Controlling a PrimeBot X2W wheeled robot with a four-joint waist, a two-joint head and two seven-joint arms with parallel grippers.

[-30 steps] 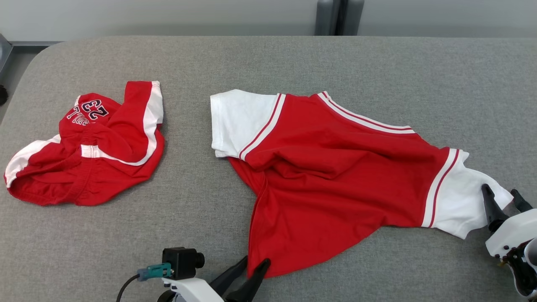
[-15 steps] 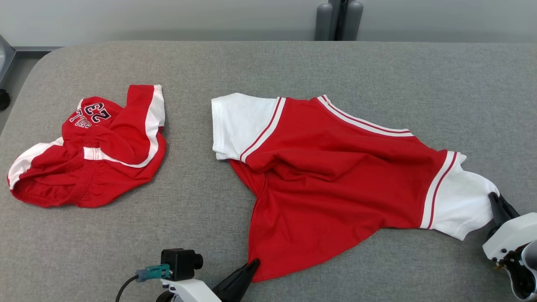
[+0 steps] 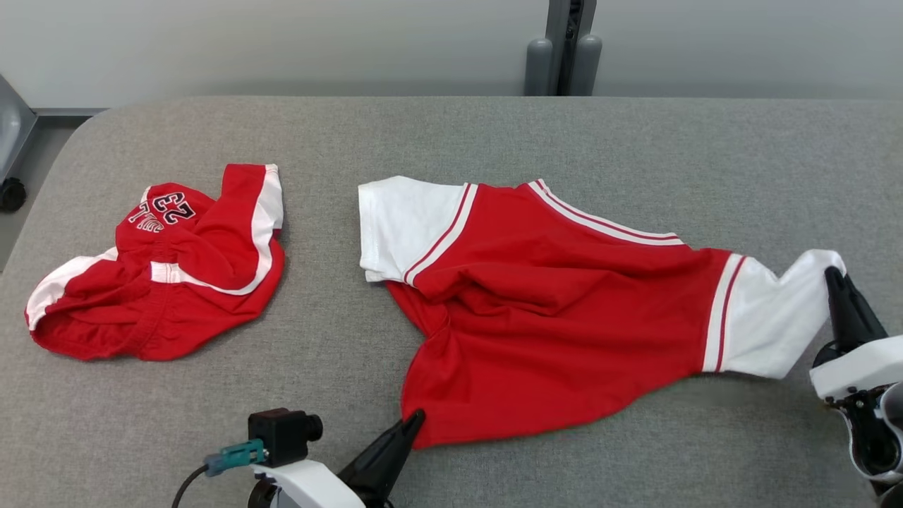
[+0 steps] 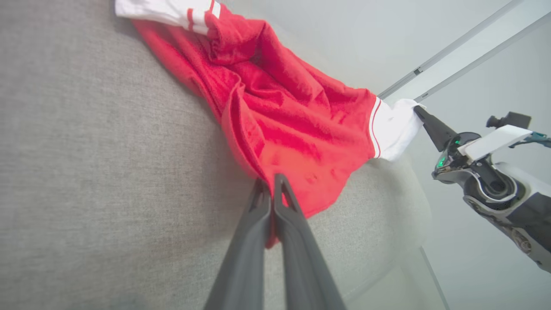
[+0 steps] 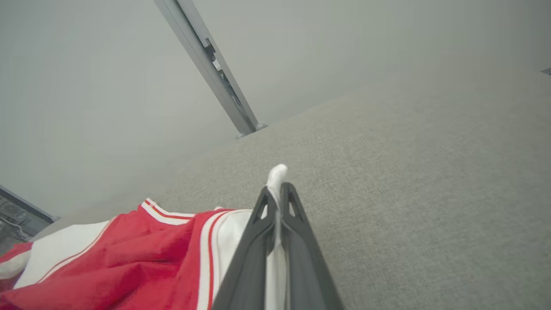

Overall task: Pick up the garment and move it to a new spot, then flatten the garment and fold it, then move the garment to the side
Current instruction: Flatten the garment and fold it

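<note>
**Both pincers clamped on the shirt, ready for the lift**

The red shirt [image 3: 550,310] lies rumpled on the grey tabletop [image 3: 494,134], right of centre, with a white sleeve at each end. The left pincer [image 3: 416,418] is closed tight on the near hem corner [image 3: 430,430]. In the left wrist view, red cloth is nipped between its fingers [image 4: 243,258]. The right pincer [image 3: 834,276] is closed just as tight on the edge of the right-hand sleeve [image 3: 762,317], and in the right wrist view a tuft of white pokes out past its tips. That sleeve end looks drawn up and outward, while the rest of the shirt rests on the tabletop.

The two holds sit well apart, one at the hem and one at the sleeve. This is probably so the cloth hangs spread between the arms when raised instead of bunching into a lump. Each pincer takes only an edge, which keeps it on a thin bite of cloth.

A pair of red shorts [image 3: 162,282] lies crumpled well to the left, untouched and out of the way.

The step in hand appears to be the pick-up and move. Flattening is not yet done, as deep creases cross the shirt's middle. The slim bite on the sleeve could slip if the arms pull apart too hard.
</note>
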